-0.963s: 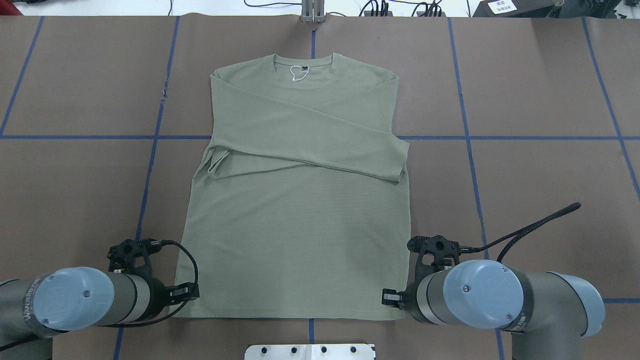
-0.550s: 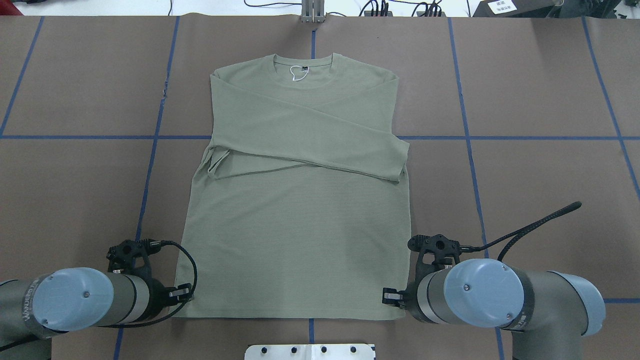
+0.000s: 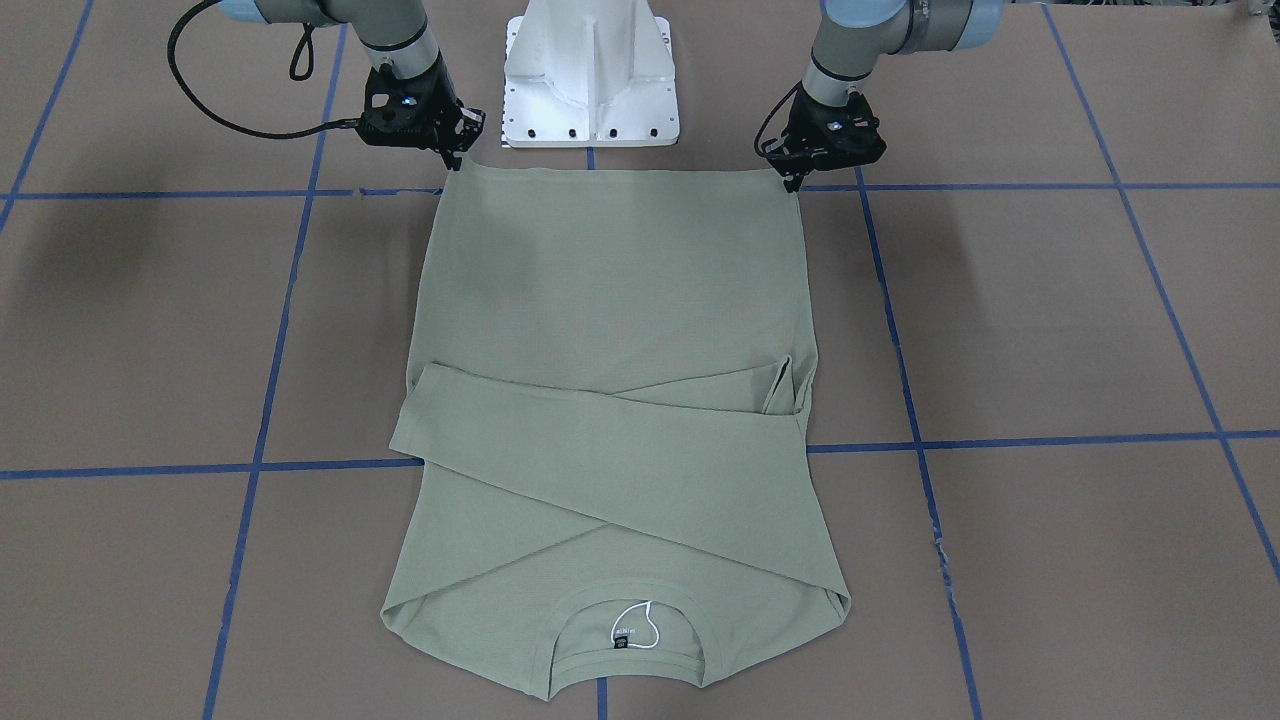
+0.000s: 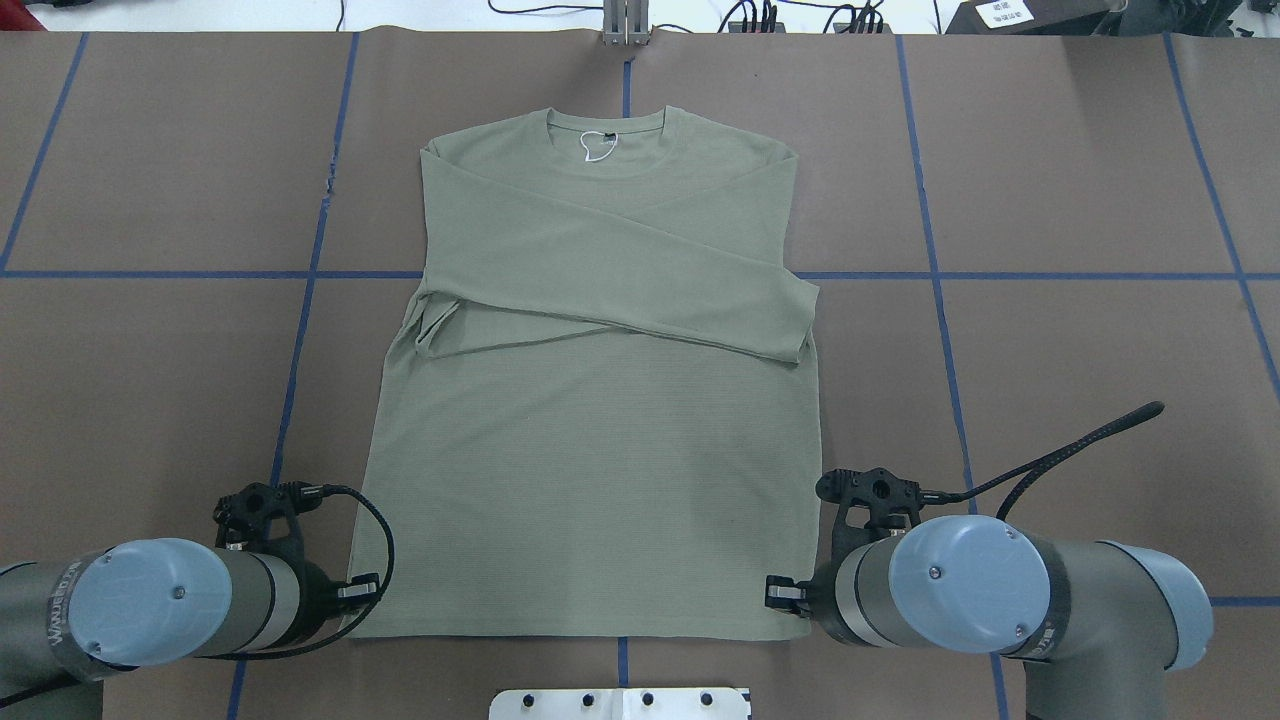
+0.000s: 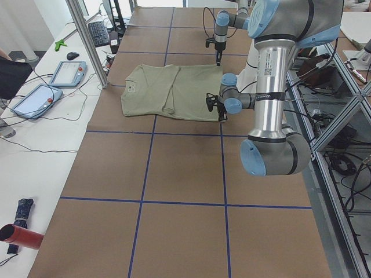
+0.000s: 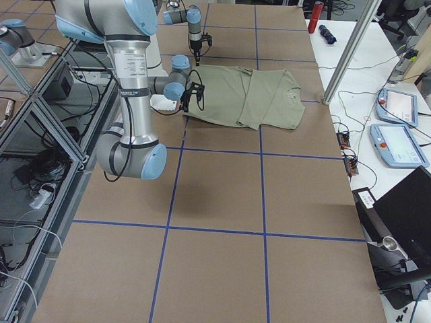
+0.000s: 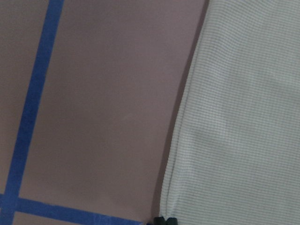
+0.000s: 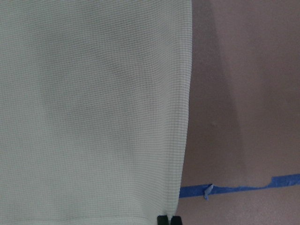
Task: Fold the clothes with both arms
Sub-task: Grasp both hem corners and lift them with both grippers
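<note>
The pale sage-green shirt [image 4: 600, 450] lies flat on the brown table with its collar [image 4: 605, 130] at the far side and both sleeves folded across the chest. Its hem runs along the robot's side. My left gripper [image 3: 793, 180] is down at the hem's left corner. In the left wrist view its fingertips [image 7: 164, 220] are pressed together on the cloth edge [image 7: 243, 117]. My right gripper [image 3: 455, 160] is at the hem's right corner, and its fingertips [image 8: 168, 219] are closed on the hem [image 8: 93, 93]. In the overhead view the fingertips show beside both wrists.
The white pedestal base [image 3: 590, 80] stands just behind the hem, between the arms. Blue tape lines [image 4: 300, 330] grid the brown table cover. A metal post [image 4: 625, 25] is at the far edge. Tablets [image 5: 66, 72] and cables lie on the side bench.
The left wrist has shifted slightly toward the robot and outward at the hem corner. The right arm and the shirt look unchanged.
</note>
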Controlling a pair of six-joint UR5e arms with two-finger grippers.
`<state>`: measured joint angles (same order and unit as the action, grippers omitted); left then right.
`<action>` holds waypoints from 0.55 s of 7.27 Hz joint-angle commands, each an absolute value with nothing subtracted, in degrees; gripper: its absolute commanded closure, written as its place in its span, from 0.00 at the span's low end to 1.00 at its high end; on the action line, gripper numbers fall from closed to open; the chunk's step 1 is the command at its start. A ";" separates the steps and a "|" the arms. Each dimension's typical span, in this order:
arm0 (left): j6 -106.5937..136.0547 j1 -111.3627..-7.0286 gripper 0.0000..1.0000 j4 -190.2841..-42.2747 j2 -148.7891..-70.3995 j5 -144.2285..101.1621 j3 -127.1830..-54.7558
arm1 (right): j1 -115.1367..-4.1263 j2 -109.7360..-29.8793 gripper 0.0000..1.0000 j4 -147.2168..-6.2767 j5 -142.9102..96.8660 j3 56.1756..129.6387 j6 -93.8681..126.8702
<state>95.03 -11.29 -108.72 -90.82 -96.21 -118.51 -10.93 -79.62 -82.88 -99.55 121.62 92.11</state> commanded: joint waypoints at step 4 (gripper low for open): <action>94.83 -9.06 1.00 -105.91 -90.70 -96.33 -127.16 | -13.27 -84.18 1.00 -83.14 -104.93 128.74 92.02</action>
<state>94.88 -9.98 -106.11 -90.80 -96.35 -125.11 -12.97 -82.04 -83.12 -103.20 126.27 92.03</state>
